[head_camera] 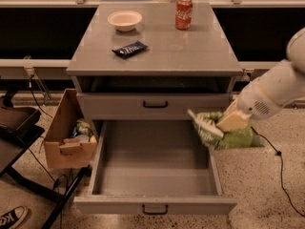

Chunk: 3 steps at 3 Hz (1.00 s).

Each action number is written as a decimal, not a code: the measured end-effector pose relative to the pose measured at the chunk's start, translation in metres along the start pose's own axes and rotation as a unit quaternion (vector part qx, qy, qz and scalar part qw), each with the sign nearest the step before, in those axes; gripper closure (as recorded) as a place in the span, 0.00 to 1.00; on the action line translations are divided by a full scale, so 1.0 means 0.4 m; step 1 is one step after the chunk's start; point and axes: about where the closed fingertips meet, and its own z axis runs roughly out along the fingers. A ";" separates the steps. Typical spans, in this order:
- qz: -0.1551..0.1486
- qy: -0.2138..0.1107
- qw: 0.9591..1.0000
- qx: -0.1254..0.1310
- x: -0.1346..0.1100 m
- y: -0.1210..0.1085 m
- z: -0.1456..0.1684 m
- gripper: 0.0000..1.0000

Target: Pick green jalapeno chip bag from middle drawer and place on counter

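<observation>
The green jalapeno chip bag hangs crumpled in my gripper, which is shut on the bag's upper part. Both are over the right rim of the open middle drawer, about level with the front of the shut drawer above it. My white arm comes in from the right. The drawer's inside looks bare. The grey counter lies above and to the left of the bag.
On the counter stand a white bowl, a red soda can and a dark-blue wrapper. A cardboard box with items sits left of the cabinet, next to a black cart. A cable runs on the floor at right.
</observation>
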 end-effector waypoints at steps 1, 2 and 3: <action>0.069 0.003 0.997 0.023 -0.021 -0.102 -0.114 1.00; 0.147 0.029 0.989 0.006 -0.009 -0.183 -0.169 1.00; 0.211 0.033 0.977 0.005 -0.009 -0.282 -0.194 1.00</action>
